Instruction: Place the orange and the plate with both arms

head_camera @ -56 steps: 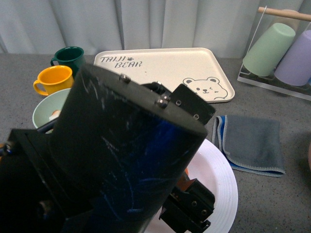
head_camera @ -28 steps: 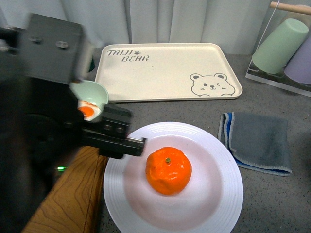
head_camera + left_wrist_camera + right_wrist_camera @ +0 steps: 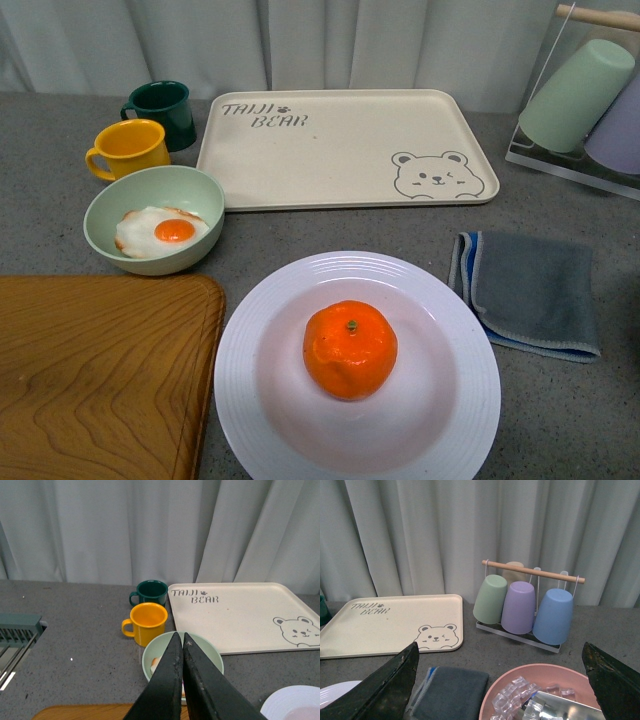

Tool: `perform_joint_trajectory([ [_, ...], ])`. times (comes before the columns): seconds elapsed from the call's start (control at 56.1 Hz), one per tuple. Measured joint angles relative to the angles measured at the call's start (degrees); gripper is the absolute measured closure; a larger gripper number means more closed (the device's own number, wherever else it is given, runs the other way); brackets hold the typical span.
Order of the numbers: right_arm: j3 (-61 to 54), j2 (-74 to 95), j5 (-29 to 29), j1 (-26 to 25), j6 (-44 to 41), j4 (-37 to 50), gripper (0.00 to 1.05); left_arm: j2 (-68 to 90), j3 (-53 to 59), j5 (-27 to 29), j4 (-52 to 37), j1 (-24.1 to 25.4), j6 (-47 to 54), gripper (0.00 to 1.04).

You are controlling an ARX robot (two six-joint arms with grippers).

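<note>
Orange [image 3: 350,349] likely firm, rolls; sits in plate [image 3: 470,335] near left tool [image 3: 179,636]. Plate glossy, probably brittle: take rim. Left tool together, right tool [image 3: 499,651] apart.

Grey tabletop [image 3: 50,130]; on it plate [image 3: 440,330], tray [image 3: 340,150], bowl [image 3: 200,190], yellow mug [image 3: 130,150], green mug [image 3: 165,105], cloth [image 3: 530,290], wooden board [image 3: 100,370]

We see neither arm in the front view. Our left end effector [image 3: 180,639] has its two dark fingers pressed together, gripping nothing. Our right end effector [image 3: 500,652] holds its fingers spread wide and seems empty, though only their tips show.
</note>
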State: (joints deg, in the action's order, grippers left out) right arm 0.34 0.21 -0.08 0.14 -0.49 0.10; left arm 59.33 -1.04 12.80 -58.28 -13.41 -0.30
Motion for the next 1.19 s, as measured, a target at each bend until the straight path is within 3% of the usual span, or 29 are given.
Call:
perform_joint_trajectory([
  [0.214, 0.00, 0.00, 0.00, 0.00, 0.00, 0.00, 0.09, -19.45, -0.04, -4.66, 19.85, 5.03, 0.00, 1.01],
  [0.374, 0.00, 0.00, 0.00, 0.00, 0.00, 0.00, 0.09, -26.97, -0.04, -7.87, 26.40, 7.80, 0.02, 1.01],
  [0.428, 0.00, 0.00, 0.00, 0.00, 0.00, 0.00, 0.09, -29.33, -0.04, -12.00, 28.81, 11.08, 0.02, 1.01],
  [0.499, 0.00, 0.00, 0.00, 0.00, 0.00, 0.00, 0.09, -31.80, -0.04, -12.04, 31.06, 12.98, 0.00, 1.01],
  [1.194, 0.00, 0.00, 0.00, 0.00, 0.00, 0.00, 0.09, -48.00, -0.02, -12.70, 46.73, 13.27, 0.00, 1.01],
])
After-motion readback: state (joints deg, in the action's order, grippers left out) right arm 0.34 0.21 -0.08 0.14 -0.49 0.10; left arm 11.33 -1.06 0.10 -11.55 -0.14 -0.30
